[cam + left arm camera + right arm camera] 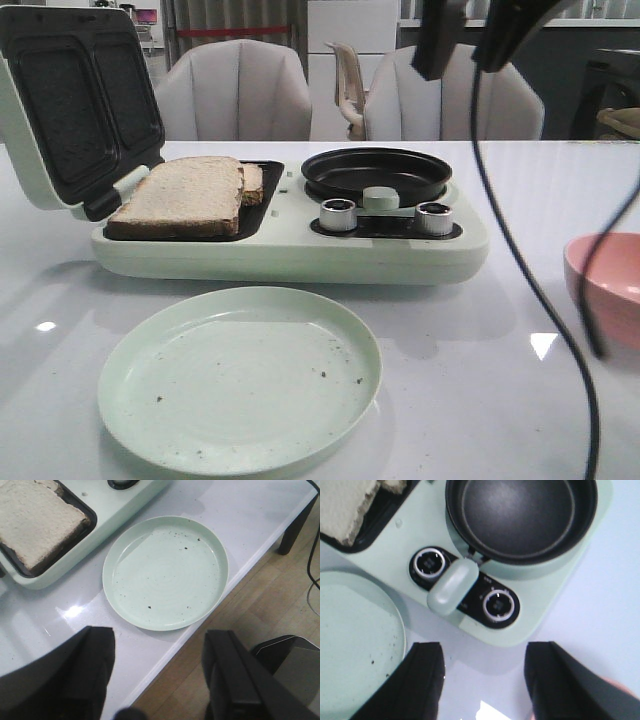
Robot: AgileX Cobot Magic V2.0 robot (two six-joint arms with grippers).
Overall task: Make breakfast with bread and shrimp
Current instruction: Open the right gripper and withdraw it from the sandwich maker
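white table (520, 200), grey chairs (235, 90) behind; wood floor (270, 605).

Office or lab meeting room: padded chairs (236, 90), white table (480, 400), dangling cables (540, 300).

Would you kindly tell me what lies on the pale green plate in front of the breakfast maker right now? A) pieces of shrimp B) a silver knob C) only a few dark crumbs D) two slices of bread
C: the plate holds nothing but scattered dark specks, while the bread sits on the open sandwich tray of the breakfast maker.
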